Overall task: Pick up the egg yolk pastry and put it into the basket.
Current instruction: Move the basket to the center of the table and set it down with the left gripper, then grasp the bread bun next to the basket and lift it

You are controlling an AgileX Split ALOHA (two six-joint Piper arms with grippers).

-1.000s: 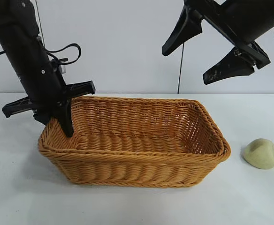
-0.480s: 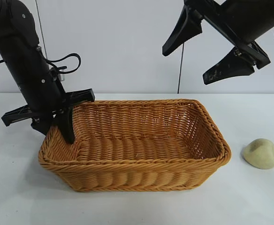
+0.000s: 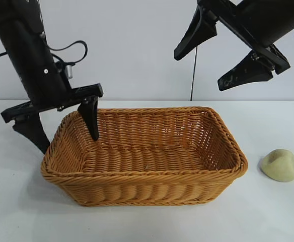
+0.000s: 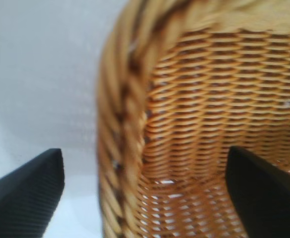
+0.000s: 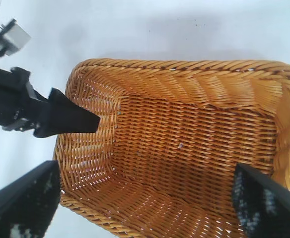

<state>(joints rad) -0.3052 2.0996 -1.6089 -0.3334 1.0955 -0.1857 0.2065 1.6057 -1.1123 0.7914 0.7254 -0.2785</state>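
Observation:
The egg yolk pastry (image 3: 279, 165), a pale yellowish-green lump, lies on the white table right of the basket (image 3: 147, 174). The basket is orange-brown wicker and holds nothing. My left gripper (image 3: 68, 143) is open and straddles the basket's left rim, one finger outside and one inside. The left wrist view shows the braided rim (image 4: 120, 124) between the spread fingers of the left gripper (image 4: 145, 153). My right gripper (image 3: 200, 70) is open and empty, high above the basket's right half. In the right wrist view the right gripper (image 5: 146, 168) looks down into the basket (image 5: 184, 67). The pastry shows only in the exterior view.
The white table (image 3: 268, 212) surrounds the basket, with a pale wall behind. A thin cable (image 3: 193, 75) hangs down behind the basket. The left gripper's inner finger (image 5: 70, 119) shows in the right wrist view at the basket's end.
My left gripper was shut on the basket's left rim and has opened, its fingers now spread to either side of the rim. The basket settled flat. The right arm and pastry have not moved.

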